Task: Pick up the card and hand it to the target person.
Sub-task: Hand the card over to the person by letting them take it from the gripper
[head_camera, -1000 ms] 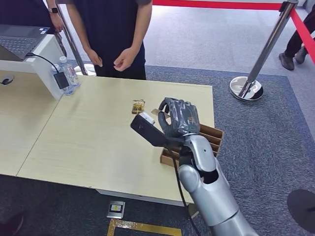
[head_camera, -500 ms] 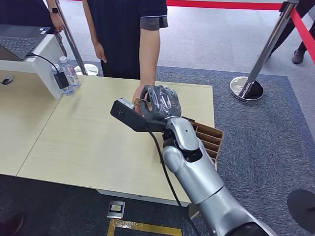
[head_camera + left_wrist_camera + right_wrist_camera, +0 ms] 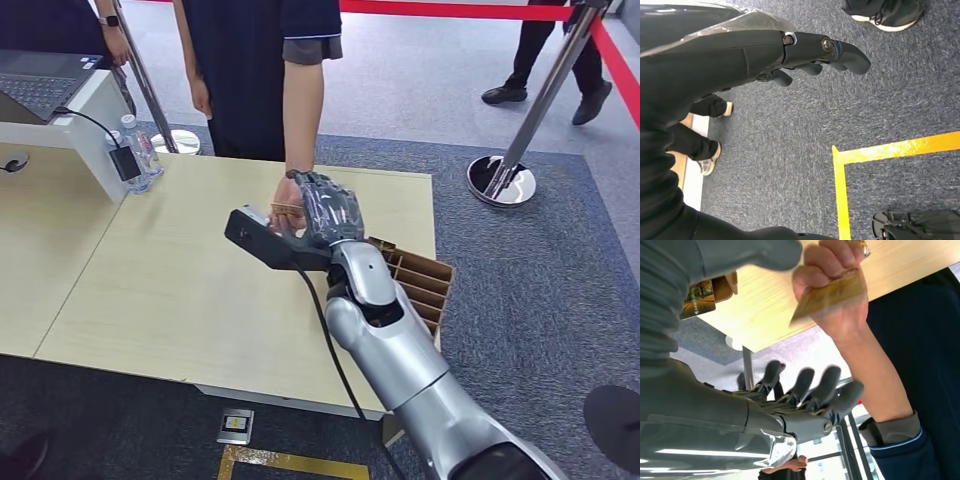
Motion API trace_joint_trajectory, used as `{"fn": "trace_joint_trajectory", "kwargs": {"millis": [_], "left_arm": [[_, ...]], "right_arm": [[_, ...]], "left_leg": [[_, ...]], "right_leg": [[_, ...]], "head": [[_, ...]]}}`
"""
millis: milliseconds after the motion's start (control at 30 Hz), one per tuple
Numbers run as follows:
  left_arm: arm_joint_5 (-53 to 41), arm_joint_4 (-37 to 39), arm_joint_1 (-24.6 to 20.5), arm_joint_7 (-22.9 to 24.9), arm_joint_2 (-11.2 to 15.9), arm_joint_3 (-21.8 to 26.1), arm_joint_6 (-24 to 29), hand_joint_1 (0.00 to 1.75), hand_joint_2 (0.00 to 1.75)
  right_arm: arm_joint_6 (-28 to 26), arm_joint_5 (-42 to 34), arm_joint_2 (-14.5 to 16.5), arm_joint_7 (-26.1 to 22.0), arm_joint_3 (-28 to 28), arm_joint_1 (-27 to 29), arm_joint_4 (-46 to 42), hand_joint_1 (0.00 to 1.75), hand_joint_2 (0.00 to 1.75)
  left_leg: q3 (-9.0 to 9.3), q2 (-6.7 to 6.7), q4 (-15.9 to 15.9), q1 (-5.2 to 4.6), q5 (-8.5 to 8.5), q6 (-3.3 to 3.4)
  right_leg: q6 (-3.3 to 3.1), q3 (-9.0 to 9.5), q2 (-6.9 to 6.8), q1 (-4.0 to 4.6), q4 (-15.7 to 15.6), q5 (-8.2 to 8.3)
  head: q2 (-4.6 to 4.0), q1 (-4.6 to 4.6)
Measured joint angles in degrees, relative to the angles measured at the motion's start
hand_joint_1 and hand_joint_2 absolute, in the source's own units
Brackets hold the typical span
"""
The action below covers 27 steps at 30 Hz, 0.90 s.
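Observation:
A person in a dark blue shirt (image 3: 249, 70) stands at the far side of the table and reaches down with one arm. That person's hand (image 3: 836, 305) pinches the gold card (image 3: 828, 295), seen in the head view as a thin gold strip (image 3: 283, 209). My right hand (image 3: 326, 210) hovers over the table right beside it, its fingers (image 3: 817, 390) spread and its thumb (image 3: 753, 252) apart from the card, touching nothing. My left hand (image 3: 810, 55) hangs over the grey carpet with its fingers stretched out and nothing in them.
A slotted cardboard box (image 3: 424, 280) sits at the table's right edge behind my right forearm. Another picture card (image 3: 696, 300) shows past my thumb. Water bottles (image 3: 141, 150) and a laptop (image 3: 38, 85) stand at the left. A stanchion base (image 3: 502, 180) is on the carpet.
My right arm rose from near the cardboard box and moved forward and left toward the person. The person's arm came down to my hand and took hold of the card.

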Motion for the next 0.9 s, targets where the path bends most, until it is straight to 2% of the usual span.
{"fn": "trace_joint_trajectory", "kwargs": {"millis": [333,467,733,900], "left_arm": [[0.21,0.00,0.12,0.13,0.03,0.02,0.25,0.00,1.75],[0.52,0.00,0.16,0.19,0.04,0.02,0.23,0.00,1.75],[1.18,0.00,0.39,0.19,0.06,0.09,0.05,0.00,1.75],[1.59,0.00,0.65,0.19,0.04,0.20,0.02,0.00,1.75]], "right_arm": [[-1.79,0.47,0.11,-0.01,0.25,-0.22,1.87,0.00,1.75],[-3.08,1.10,-0.85,0.70,0.22,-0.10,1.21,0.00,1.75],[-7.12,4.57,-8.14,3.18,-2.57,4.35,-4.65,0.00,1.75],[-11.43,9.53,-14.30,4.40,-9.83,12.99,-13.92,0.00,1.75]], "left_leg": [[0.00,0.00,0.00,0.00,0.00,0.00],[0.01,0.00,0.01,0.00,0.00,0.00],[0.01,-0.02,0.05,-0.02,-0.01,0.01],[-0.02,-0.15,0.09,-0.02,-0.05,0.05]], "right_leg": [[0.00,-0.01,0.00,0.00,0.00,0.00],[0.00,-0.02,0.00,0.00,-0.01,0.00],[0.01,-0.02,0.00,-0.01,-0.06,0.00],[0.01,-0.02,0.00,-0.01,-0.10,0.00]], "head": [[0.00,0.00],[0.00,-0.01],[0.00,-0.01],[0.00,-0.01]]}}
